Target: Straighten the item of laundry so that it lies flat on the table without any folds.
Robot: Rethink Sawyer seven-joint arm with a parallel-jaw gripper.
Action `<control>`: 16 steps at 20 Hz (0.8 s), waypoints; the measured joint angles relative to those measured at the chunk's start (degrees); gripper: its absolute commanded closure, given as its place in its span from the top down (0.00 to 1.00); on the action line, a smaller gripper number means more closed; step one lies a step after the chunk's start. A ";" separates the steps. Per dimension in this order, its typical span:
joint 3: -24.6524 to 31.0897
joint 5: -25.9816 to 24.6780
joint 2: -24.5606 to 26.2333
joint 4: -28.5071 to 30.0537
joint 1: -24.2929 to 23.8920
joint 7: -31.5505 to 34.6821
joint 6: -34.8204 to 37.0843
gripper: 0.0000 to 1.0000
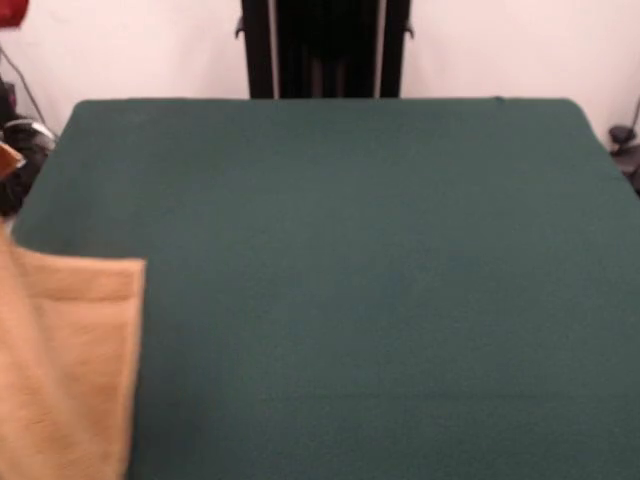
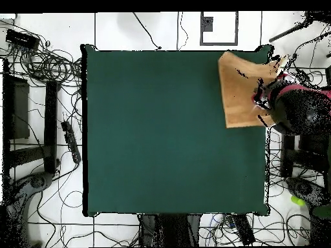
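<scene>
The orange-tan towel [image 1: 65, 370] lies at the table's near left corner in the front view, running off the picture's left and bottom edges. In the overhead view the towel [image 2: 240, 90] sits at the top right corner of the dark green table [image 2: 168, 129] and reaches past its right edge. Its one visible corner lies flat on the green table [image 1: 350, 250]. The robot's arm [image 2: 294, 106] at the right edge reaches onto the towel. The gripper shows in the overhead view.
The robot's black pedestal [image 1: 325, 48] stands at the far side of the table; its base [image 2: 171, 230] is at the bottom of the overhead view. Cables [image 2: 45, 61] and dark equipment [image 2: 16, 110] lie on the floor left of the table.
</scene>
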 measured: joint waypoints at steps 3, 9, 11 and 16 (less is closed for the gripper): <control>0.02 -0.06 -3.15 0.02 1.46 -0.91 -0.66 1.00; 0.02 -0.05 -7.06 0.06 4.32 -0.91 -0.70 1.00; -0.07 -0.07 -8.01 0.04 5.28 -0.91 -1.00 1.00; -3.81 1.40 -9.96 0.19 8.66 1.44 -3.19 1.00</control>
